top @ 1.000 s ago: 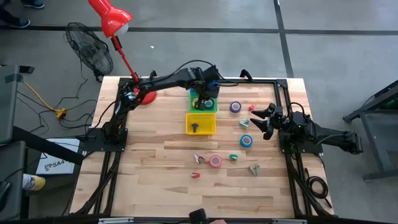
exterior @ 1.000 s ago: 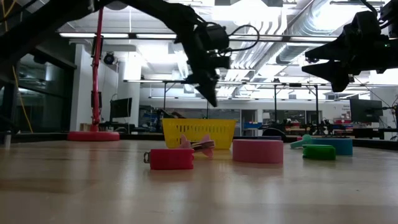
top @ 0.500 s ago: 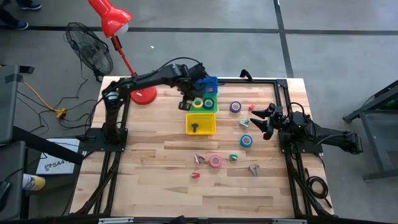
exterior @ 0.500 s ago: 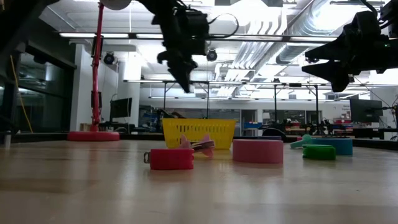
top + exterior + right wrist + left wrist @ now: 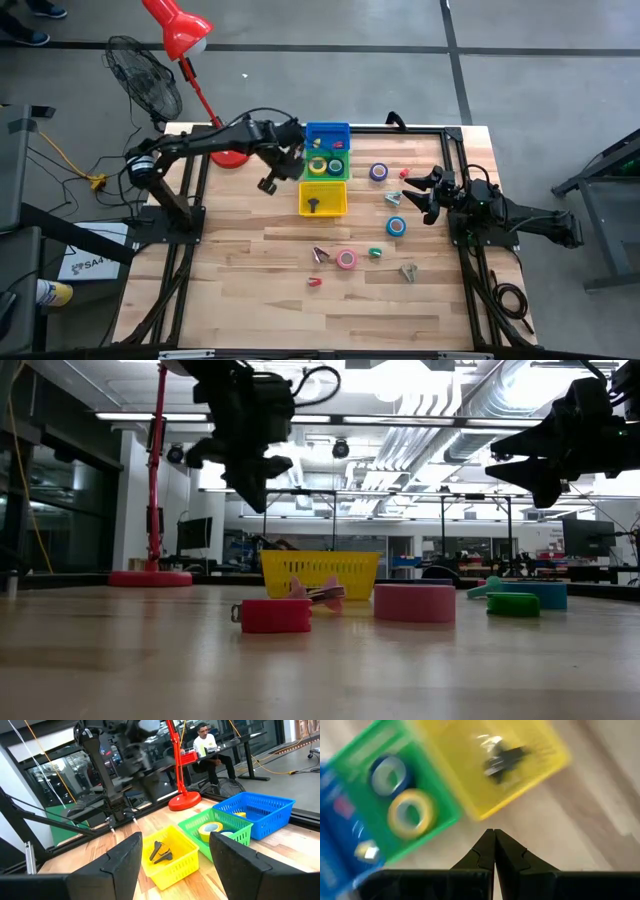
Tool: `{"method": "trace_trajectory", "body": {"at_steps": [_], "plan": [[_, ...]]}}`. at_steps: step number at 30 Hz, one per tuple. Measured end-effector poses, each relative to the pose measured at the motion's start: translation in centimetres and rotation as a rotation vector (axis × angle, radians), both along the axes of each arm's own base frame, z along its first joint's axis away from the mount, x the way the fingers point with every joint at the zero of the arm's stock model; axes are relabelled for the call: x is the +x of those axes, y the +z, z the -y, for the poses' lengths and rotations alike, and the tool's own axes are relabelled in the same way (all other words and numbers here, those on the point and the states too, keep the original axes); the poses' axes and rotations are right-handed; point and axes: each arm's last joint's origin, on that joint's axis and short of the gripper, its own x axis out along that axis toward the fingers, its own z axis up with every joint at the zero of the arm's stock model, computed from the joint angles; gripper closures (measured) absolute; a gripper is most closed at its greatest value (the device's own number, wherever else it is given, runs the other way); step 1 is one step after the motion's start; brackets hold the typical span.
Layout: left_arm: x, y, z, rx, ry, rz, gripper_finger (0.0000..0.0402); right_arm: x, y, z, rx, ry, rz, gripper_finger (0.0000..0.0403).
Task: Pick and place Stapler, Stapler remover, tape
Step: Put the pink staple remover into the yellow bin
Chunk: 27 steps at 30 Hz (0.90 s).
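My left gripper (image 5: 269, 181) hangs shut and empty above bare wood, left of the yellow basket (image 5: 323, 210), pointing steeply down (image 5: 494, 838). The green basket (image 5: 325, 176) holds a yellow tape roll (image 5: 410, 813) and a blue one (image 5: 390, 774). A black tool (image 5: 502, 757) lies in the yellow basket. Loose on the table lie a purple tape roll (image 5: 379, 172), a blue one (image 5: 397, 226) and a pink one (image 5: 346, 259). My right gripper (image 5: 420, 195) waits open at the table's right side, level (image 5: 172, 870).
A blue basket (image 5: 327, 133) stands behind the green one. Small pieces lie about: red (image 5: 404, 173), teal (image 5: 394, 198), green (image 5: 375, 252), red (image 5: 314, 282), grey (image 5: 408, 270). A red lamp's base (image 5: 232, 155) sits at the far left. Bare wood fills the nearest strip.
My left gripper has drawn away from above the green basket toward the table's left edge and a little nearer, staying shut and rolling about its own axis. The baskets and the tape rolls have kept their places.
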Motion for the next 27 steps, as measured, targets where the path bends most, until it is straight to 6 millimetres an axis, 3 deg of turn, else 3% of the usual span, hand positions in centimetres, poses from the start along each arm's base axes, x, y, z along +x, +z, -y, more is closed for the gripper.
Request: {"method": "trace_trajectory", "body": {"at_steps": [7,16,23,27], "plan": [[0.4,-1.8,3.5,-0.01,-0.327,0.0,0.0401,0.0,0.0,0.0,0.0,0.001,0.0,0.018],[2.8,-2.0,9.3,-0.015,-0.536,0.121,0.0391,0.0,0.0,0.0,0.0,0.001,0.0,0.0181],[5.4,-4.6,12.9,-0.07,-0.672,0.185,0.0292,0.0,0.0,0.0,0.0,0.0,0.0,0.018],[6.9,-6.2,13.5,-0.004,-0.666,0.198,0.0225,0.0,0.0,0.0,0.0,0.001,0.001,0.0181]]}}
